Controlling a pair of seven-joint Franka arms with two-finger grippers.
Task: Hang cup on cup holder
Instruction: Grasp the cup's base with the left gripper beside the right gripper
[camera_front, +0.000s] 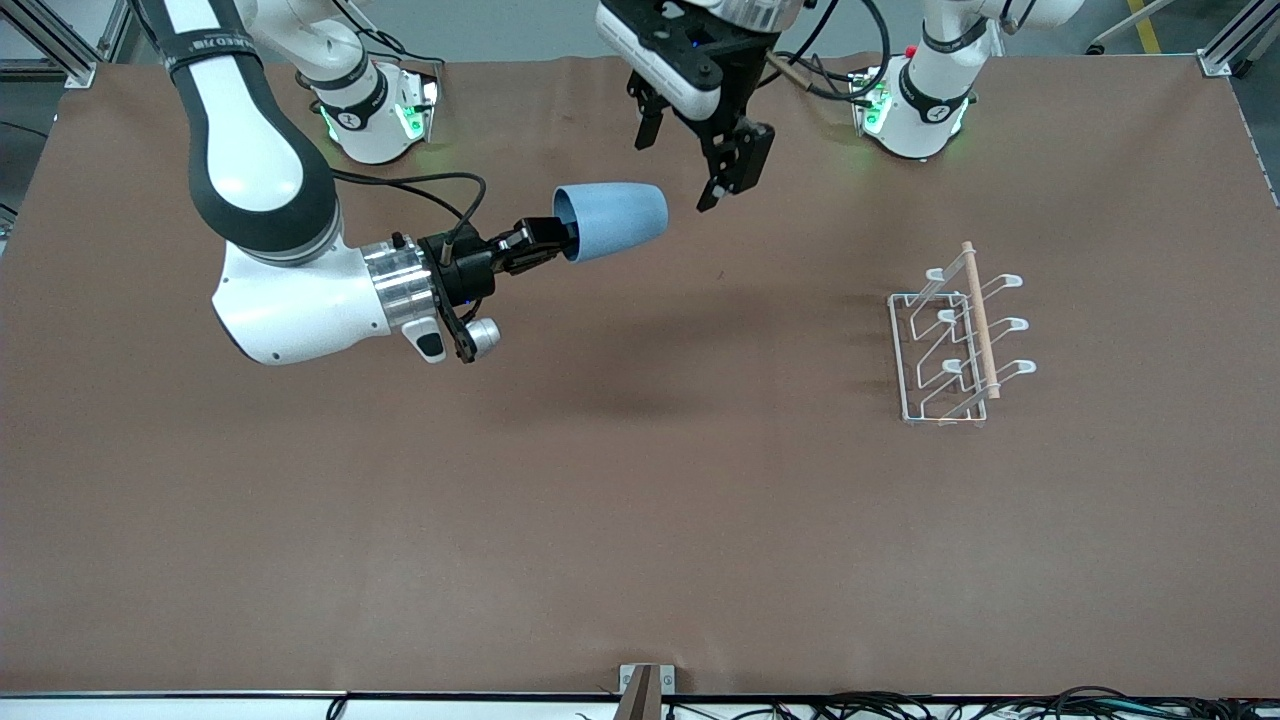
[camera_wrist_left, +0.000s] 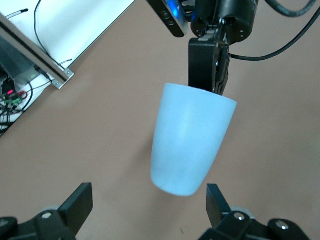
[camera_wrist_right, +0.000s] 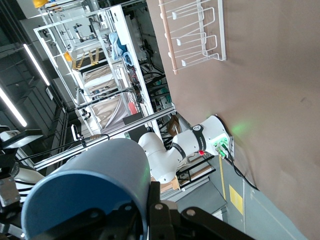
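R gripper (camera_front: 545, 245) is holding cup (camera_front: 612, 222) sideways by rim, jaws clamped on wall, well apart from cup holder (camera_front: 955, 335). L gripper (camera_front: 690, 165) is hovering just beside cup, jaws apart. Risk: thin rim pinch slipping during handover, cup dropping to tabletop (camera_front: 640, 520).

cup (camera_front: 612, 221) held sideways by right gripper (camera_front: 545, 243), left gripper (camera_front: 680, 168) open

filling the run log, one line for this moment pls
right claw: shut on cup, midair | left claw: open, over cup | cup holder: empty

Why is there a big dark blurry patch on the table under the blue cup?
In the front view, that soft patch is shadow on the table beneath the cup, held in the air by the right gripper; green glows are base lights.
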